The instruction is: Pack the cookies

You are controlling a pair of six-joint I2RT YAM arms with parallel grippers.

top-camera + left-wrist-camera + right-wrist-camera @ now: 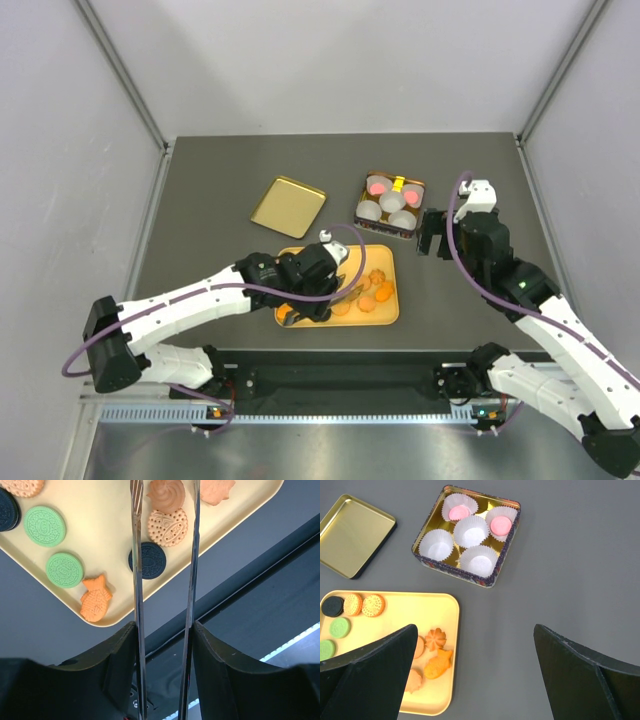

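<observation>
While half-closed, left hand seemingly squeezes tongs.

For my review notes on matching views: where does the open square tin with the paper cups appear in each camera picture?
Top external: the tin is right of centre, just behind the yellow tray.
Left wrist: not in it.
Right wrist: the tin is at upper middle, above the tray's right end.
Shared landmark: the yellow tray, seen in all three views.
</observation>
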